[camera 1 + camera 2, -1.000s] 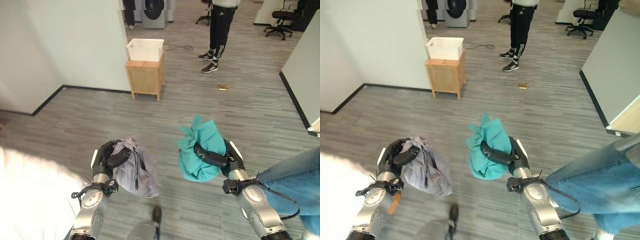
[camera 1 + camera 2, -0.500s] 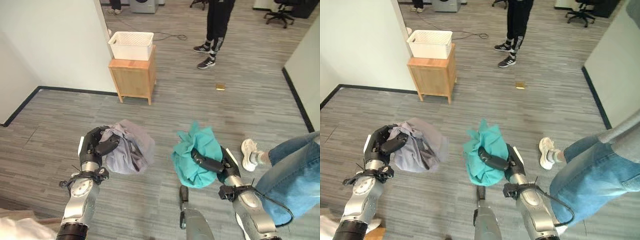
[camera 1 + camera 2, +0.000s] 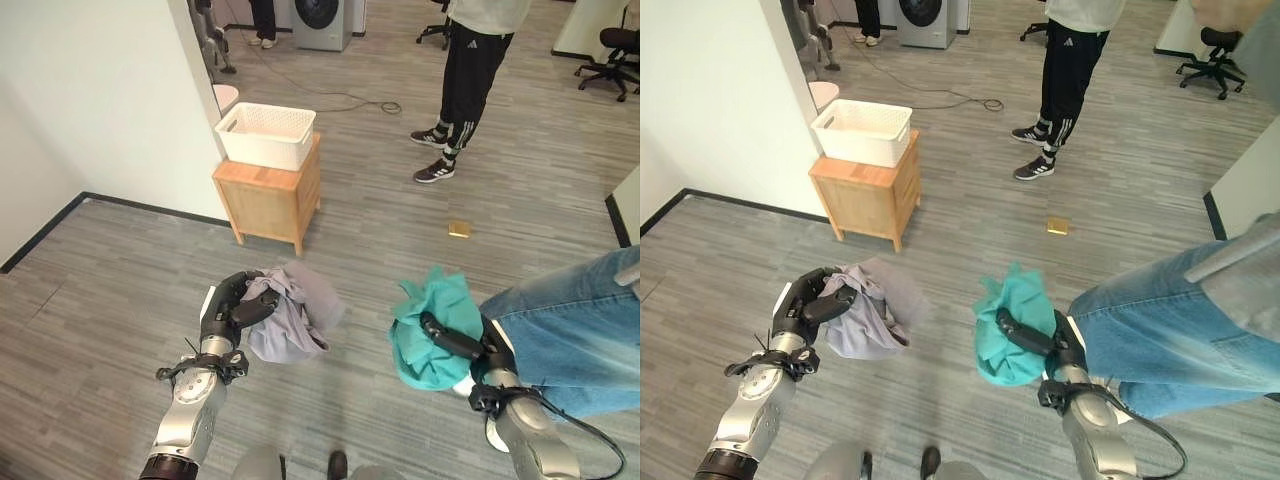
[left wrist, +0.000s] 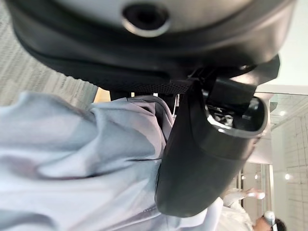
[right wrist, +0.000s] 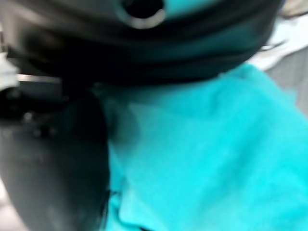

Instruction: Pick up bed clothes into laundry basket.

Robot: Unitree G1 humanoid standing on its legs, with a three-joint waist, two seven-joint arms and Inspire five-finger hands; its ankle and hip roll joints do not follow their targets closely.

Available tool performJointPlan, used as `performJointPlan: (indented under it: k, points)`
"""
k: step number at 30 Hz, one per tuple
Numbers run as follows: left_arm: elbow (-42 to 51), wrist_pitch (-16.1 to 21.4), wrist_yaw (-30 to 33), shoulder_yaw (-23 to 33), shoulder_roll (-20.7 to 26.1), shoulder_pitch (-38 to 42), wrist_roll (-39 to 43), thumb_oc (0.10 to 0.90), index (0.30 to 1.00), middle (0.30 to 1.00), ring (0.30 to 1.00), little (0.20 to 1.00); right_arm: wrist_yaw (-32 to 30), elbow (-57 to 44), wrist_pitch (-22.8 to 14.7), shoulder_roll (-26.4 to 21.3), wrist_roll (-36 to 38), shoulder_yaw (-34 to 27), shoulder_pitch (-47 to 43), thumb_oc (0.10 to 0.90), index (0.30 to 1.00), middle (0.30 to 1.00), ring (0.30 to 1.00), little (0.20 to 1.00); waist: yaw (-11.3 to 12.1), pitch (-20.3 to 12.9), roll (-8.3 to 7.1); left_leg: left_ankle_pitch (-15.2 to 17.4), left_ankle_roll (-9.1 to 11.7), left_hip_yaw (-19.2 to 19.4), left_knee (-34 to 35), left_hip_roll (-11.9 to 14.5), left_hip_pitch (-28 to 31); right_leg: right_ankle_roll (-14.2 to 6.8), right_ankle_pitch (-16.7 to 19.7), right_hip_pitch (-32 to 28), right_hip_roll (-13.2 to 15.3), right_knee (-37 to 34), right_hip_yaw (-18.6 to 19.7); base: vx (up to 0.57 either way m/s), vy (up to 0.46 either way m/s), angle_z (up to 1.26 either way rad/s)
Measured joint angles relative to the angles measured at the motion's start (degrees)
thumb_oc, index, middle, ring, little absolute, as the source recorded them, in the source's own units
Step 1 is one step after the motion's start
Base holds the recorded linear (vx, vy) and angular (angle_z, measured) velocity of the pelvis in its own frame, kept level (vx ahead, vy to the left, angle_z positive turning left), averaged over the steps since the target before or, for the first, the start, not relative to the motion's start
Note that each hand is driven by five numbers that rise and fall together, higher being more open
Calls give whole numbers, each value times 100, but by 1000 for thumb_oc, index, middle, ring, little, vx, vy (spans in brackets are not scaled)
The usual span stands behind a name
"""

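My left hand (image 3: 228, 308) is shut on a bunched grey garment (image 3: 292, 325), which hangs above the floor; its wrist view has the thumb (image 4: 202, 159) pressed against the grey cloth (image 4: 72, 163). A crumpled teal garment (image 3: 430, 335) is clamped in my right hand (image 3: 455, 343), held up to the right of the grey one; teal cloth (image 5: 207, 154) lies against that hand's dark palm. The white laundry basket (image 3: 266, 134) stands on a small wooden cabinet (image 3: 268, 203) ahead and slightly left, well beyond both hands.
A white wall corner (image 3: 120, 110) runs along the left, just behind the cabinet. A person in black trousers (image 3: 468, 80) stands further back. Another person's blue-jeaned leg (image 3: 570, 330) is close beside my right hand. A small brown object (image 3: 459, 229) lies on the grey plank floor.
The camera has moved: the cabinet, basket and wall sit differently in the picture. Both hands still hold their garments. The jeaned leg is now closer to my right hand.
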State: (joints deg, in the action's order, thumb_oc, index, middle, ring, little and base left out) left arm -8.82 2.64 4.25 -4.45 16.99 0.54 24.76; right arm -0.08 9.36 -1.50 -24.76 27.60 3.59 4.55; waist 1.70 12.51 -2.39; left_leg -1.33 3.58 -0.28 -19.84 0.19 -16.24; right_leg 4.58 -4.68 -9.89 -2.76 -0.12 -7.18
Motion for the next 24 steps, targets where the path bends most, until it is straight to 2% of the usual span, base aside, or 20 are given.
performJointPlan:
  k: [1, 2, 3, 5, 6, 7, 8, 9, 10, 11, 12, 14, 15, 16, 18, 19, 20, 21, 23, 24]
  points:
    - [-6, -2, 0, -9, 0, -17, -2, 400, 300, 300, 300, 300, 3, -5, -11, -14, -4, 144, 0, 400, 300, 300, 300, 300, 146, -4, 142, -208, 45, -20, 1068, -73, 10, -2, -101, -315, -142, -137, 136, 471, -66, -32]
    - [-8, -5, -5, -14, -3, -28, -2, 400, 300, 300, 300, 300, -1, -3, -5, -21, -9, 240, 18, 400, 300, 300, 300, 300, 169, -8, 191, -270, 15, 69, 1459, -124, -40, 7, -142, -546, -208, -277, 142, 411, -49, -13]
    - [-9, -6, -8, -32, -14, -41, -2, 400, 300, 300, 300, 300, 21, -3, 4, -32, -18, 348, 64, 400, 300, 300, 300, 300, 176, -30, 229, -282, -9, 295, 1805, -206, -44, 10, -243, -816, -268, -397, 139, 405, -52, -7]
    - [-5, -6, -4, -31, -26, -75, -5, 400, 300, 300, 300, 300, 91, -5, 9, -34, -39, 449, 73, 400, 300, 300, 300, 300, 389, -43, 219, -295, -42, 643, 1798, -329, -37, -3, -517, -1168, -255, -444, 267, 581, -46, -36]
    - [48, -10, 7, 5, -30, -204, -4, 400, 300, 300, 300, 300, 141, -73, 39, -32, -78, 508, 104, 400, 300, 300, 300, 300, 507, -177, 220, -301, -379, 944, 1427, -351, -40, -132, -799, -1389, -245, -417, 445, 380, -2, -53]
    - [71, -10, 17, 26, -22, -277, -4, 400, 300, 300, 300, 300, 167, -122, 41, -22, -100, 514, 138, 400, 300, 300, 300, 300, 525, -283, 234, -627, -884, 956, 1425, -415, 2, -296, -976, -1454, -268, -294, 591, 396, 4, -28]
    - [60, -54, 32, 23, -1, -277, -6, 400, 300, 300, 300, 300, 170, -125, 55, 57, -136, 508, 182, 400, 300, 300, 300, 300, 499, -321, 78, -1041, -1152, 965, 1489, -519, 177, -621, -1166, -1503, -108, 63, 597, 387, 53, 10]
    - [64, -75, 29, 10, 16, -286, -9, 400, 300, 300, 300, 300, 188, -115, 117, 117, -195, 515, 205, 400, 300, 300, 300, 300, 511, -339, -93, -1050, -1168, 951, 1676, -640, 485, -824, -1298, -1298, 67, 848, 638, 506, 84, 3]
    - [73, -81, 28, 7, 17, -282, -12, 400, 300, 300, 300, 300, 215, -118, 119, 134, -221, 509, 200, 400, 300, 300, 300, 300, 588, -351, -123, -945, -1168, 1006, 1741, -652, 602, -1121, -1278, -1025, 173, 1583, 641, 477, 119, -24]
    - [69, -77, 33, 37, 15, -242, -12, 400, 300, 300, 300, 300, 226, -134, 117, 185, -262, 496, 148, 400, 300, 300, 300, 300, 609, -325, -110, -681, -1218, 988, 1688, -649, 762, -1792, -864, -297, 191, 3260, 589, 403, 51, -4]
    - [80, -77, 64, 64, 33, -170, -13, 400, 300, 300, 300, 300, 241, -213, 118, 268, -261, 461, 96, 400, 300, 300, 300, 300, 434, -189, -39, -544, -1217, 730, 1747, -655, 1048, -1774, -254, 604, 317, 4933, 363, 439, 1, 47]
    - [101, -82, 104, 9, 129, -97, -19, 400, 300, 300, 300, 300, 247, -311, 121, 339, -265, 481, 99, 400, 300, 300, 300, 300, 163, -32, 108, -456, -1188, 271, 1905, -639, 1655, -1299, -548, 1565, 593, 5794, 104, 478, -125, 89]
    - [142, -73, 105, 3, 163, -47, -18, 400, 300, 300, 300, 300, 253, -351, 120, 334, -264, 483, 102, 400, 300, 300, 300, 300, 138, 9, 165, -290, -1130, 124, 1961, -596, 1908, -1195, -672, 1948, 779, 5805, 86, 478, -240, 92]
    - [163, -68, 104, 10, 191, -6, -14, 400, 300, 300, 300, 300, 262, -349, 119, 358, -263, 485, 114, 400, 300, 300, 300, 300, 34, 35, 150, -343, -1065, 37, 1981, -612, 2122, -1164, -752, 2095, 1056, 5390, -5, 446, -297, 99]
    - [311, -7, 109, 19, 255, 83, -5, 400, 300, 300, 300, 300, 267, -335, 119, 327, -261, 488, 134, 400, 300, 300, 300, 300, -97, 30, 144, -134, -966, -427, 2016, -596, 2382, -1255, -673, 2284, 1529, 4048, 85, 528, -406, 132]
    - [317, 3, 107, 17, 290, 147, -2, 400, 300, 300, 300, 300, 294, -305, 118, 307, -260, 497, 128, 400, 300, 300, 300, 300, -106, 30, 128, -34, -853, -662, 2021, -567, 2457, -1316, -578, 2391, 1556, 3542, 340, 570, -440, 122]
    - [291, 2, 118, 17, 299, 201, -2, 400, 300, 300, 300, 300, 304, -286, 122, 312, -258, 491, 144, 400, 300, 300, 300, 300, -123, 23, 154, 82, -785, -976, 1984, -496, 2470, -1455, -437, 2220, 1338, 2509, 844, 492, -382, 114]
    - [220, 4, 119, 3, 330, 314, -1, 400, 300, 300, 300, 300, 312, -270, 130, 320, -256, 491, 146, 400, 300, 300, 300, 300, -183, 29, 118, 121, -736, -1237, 1937, -476, 2441, -1541, -252, 2030, 1188, 1593, 1613, 364, -285, 135]
    - [-49, -3, 116, -149, 351, 487, -2, 400, 300, 300, 300, 300, 351, -144, 141, 333, -255, 463, 153, 400, 300, 300, 300, 300, -325, 2, -3, 200, -610, -1756, 1893, -474, 2448, -1709, 323, 1719, 1090, 365, 2646, 238, -301, 141]
    - [-79, -7, 115, -213, 354, 483, -4, 400, 300, 300, 300, 300, 361, -109, 151, 322, -256, 460, 163, 400, 300, 300, 300, 300, -376, 2, -33, 246, -542, -1857, 1894, -483, 2499, -1667, 627, 1642, 1059, 338, 2586, 228, -408, 127]
